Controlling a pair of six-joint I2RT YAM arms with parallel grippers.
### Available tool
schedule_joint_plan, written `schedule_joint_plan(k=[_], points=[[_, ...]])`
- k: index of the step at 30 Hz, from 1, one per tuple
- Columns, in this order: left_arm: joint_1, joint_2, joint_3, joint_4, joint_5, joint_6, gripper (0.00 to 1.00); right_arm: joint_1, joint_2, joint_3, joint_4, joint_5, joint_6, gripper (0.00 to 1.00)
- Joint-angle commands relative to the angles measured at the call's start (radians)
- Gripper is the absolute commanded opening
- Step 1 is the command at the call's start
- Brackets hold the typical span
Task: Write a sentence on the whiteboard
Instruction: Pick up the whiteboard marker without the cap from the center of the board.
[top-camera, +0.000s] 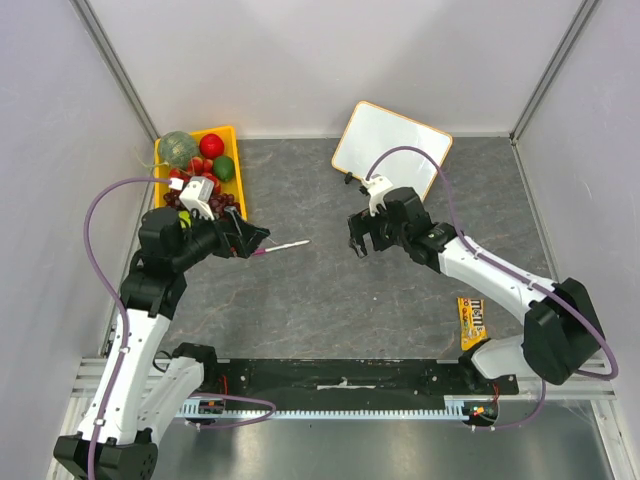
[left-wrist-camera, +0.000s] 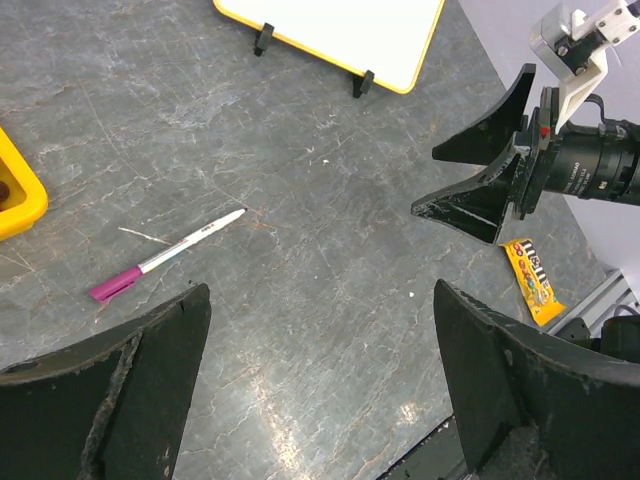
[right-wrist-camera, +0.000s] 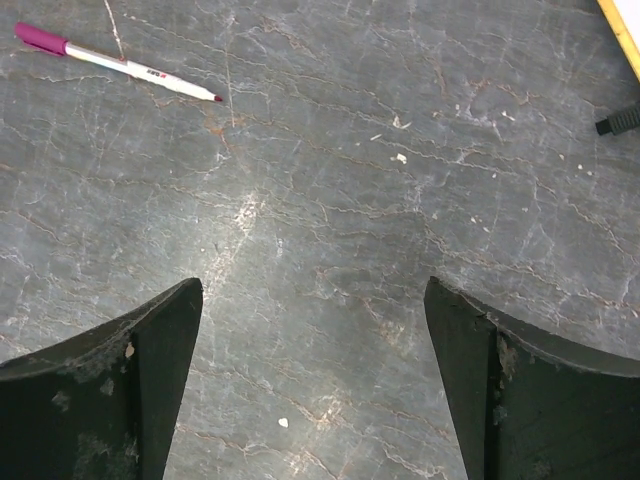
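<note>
Whiteboard (top-camera: 392, 150) — rounded, orange-framed, apparently smooth, veined grey table (top-camera: 330, 300)

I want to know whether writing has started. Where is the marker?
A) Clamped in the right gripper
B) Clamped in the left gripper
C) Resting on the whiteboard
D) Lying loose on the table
D: the marker lies flat on the grey table, just ahead of the open left gripper and apart from the open right gripper. The whiteboard shows no writing.
</note>
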Motion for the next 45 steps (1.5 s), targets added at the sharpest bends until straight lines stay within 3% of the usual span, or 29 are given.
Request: schedule_joint_plan(k=[1,20,34,40,45], points=[[0.003,-0.025,0.016,0.047,-0.022,0.041,0.97,0.02,0.024,0.065,0.016,-0.015,-0.039,0.98],[0.002,-0.015,0.193,0.07,0.053,0.018,0.97,0.262,0.283,0.255,0.03,-0.009,-0.145,0.98],[0.002,-0.041,0.269,0.135,0.117,-0.016,0.99,0.316,0.605,0.579,0.005,0.038,-0.232,0.98],[0.004,-0.07,0.269,0.15,0.122,-0.012,1.0,0.316,0.744,0.751,-0.068,-0.051,-0.28,0.9],[0.001,-0.067,0.271,0.152,0.125,-0.01,1.0,0.316,0.882,0.916,-0.16,-0.025,-0.286,0.86]])
